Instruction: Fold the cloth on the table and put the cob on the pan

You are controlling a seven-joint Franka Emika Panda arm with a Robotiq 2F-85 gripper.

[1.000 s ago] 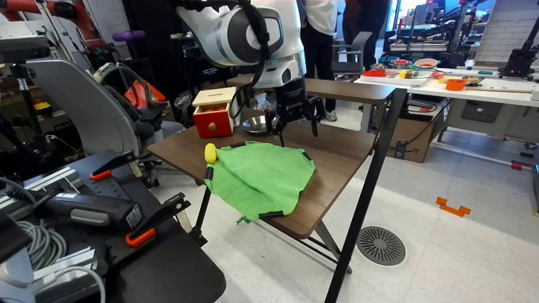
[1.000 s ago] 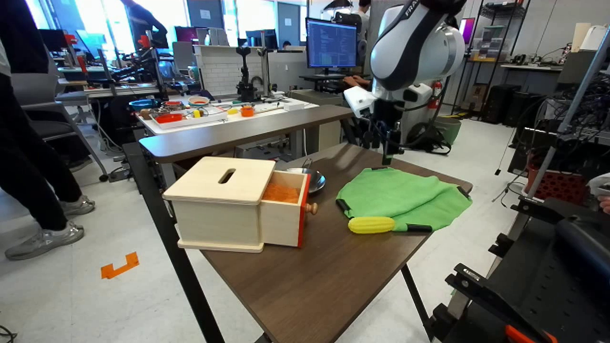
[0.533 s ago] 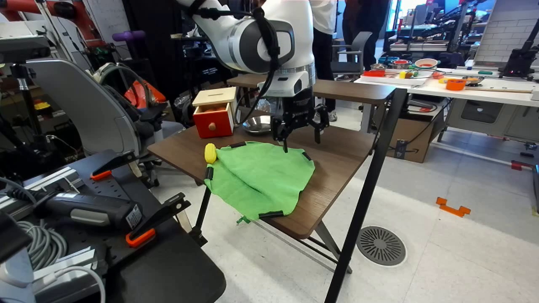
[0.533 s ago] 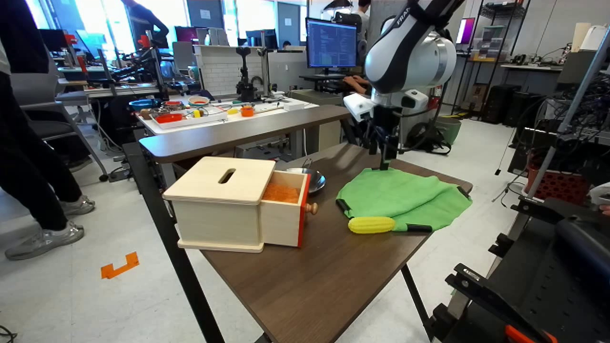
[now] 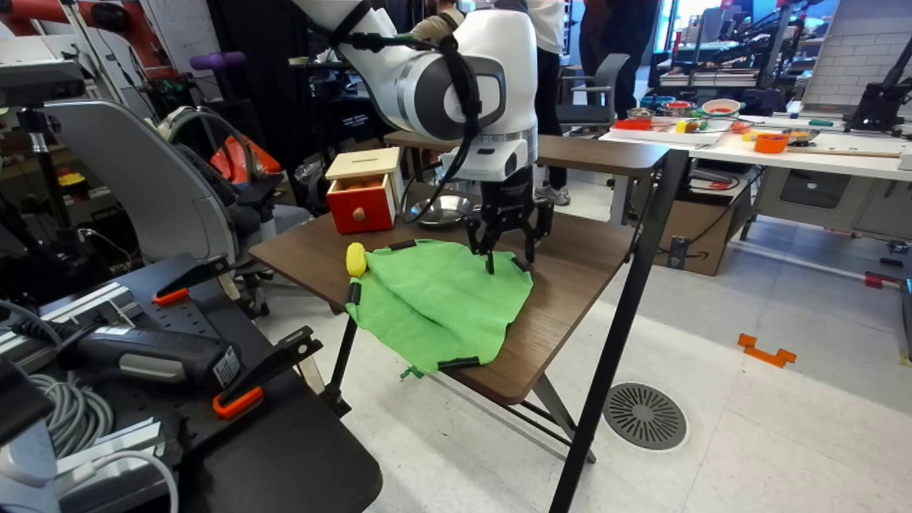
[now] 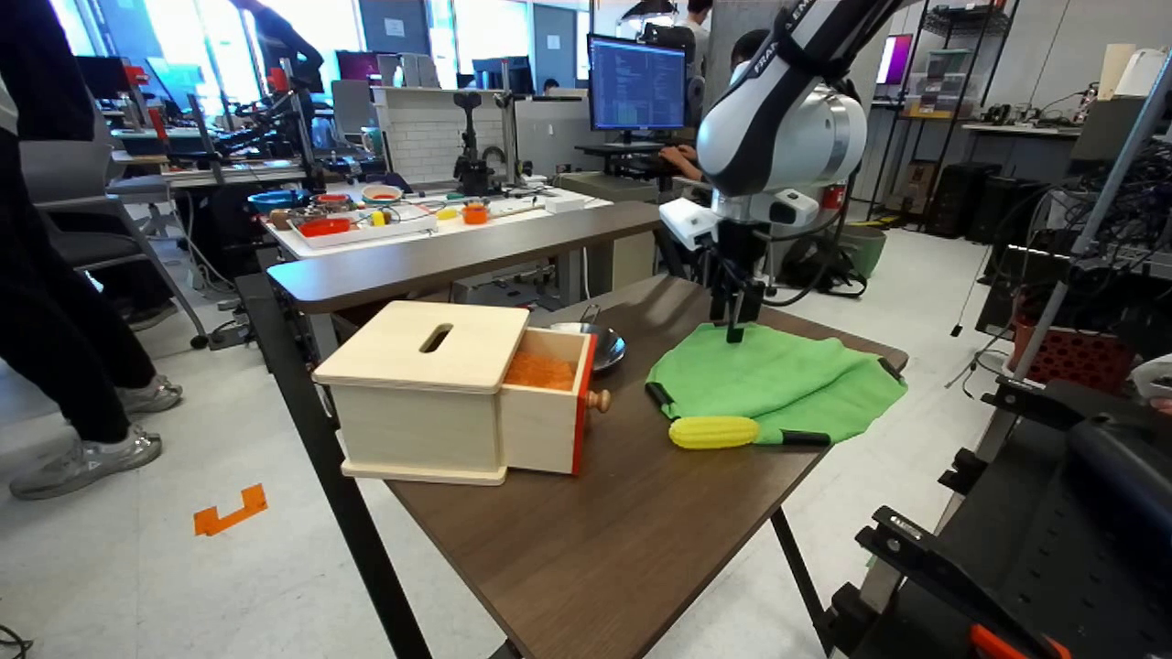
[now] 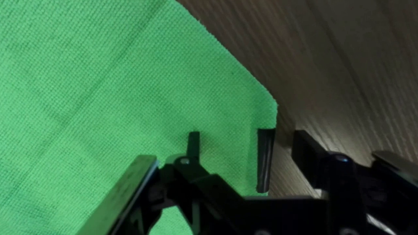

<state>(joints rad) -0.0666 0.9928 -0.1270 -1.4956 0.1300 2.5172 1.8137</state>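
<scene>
Seeing table [image 5: 578, 246] below the pincer [image 5: 510, 263], with cloth [image 5: 449, 299] spread unfolded right under it. Gaping wide, gripping nothing. Finding pan [image 5: 449, 212] apart from it, to one side, and cob [image 6: 714, 433] across the cloth from it. Could slip off the strip [image 7: 265, 160] between its jaws by closing too high, or scrape table by sinking too low; could tug cob along by pulling cloth hard.
</scene>
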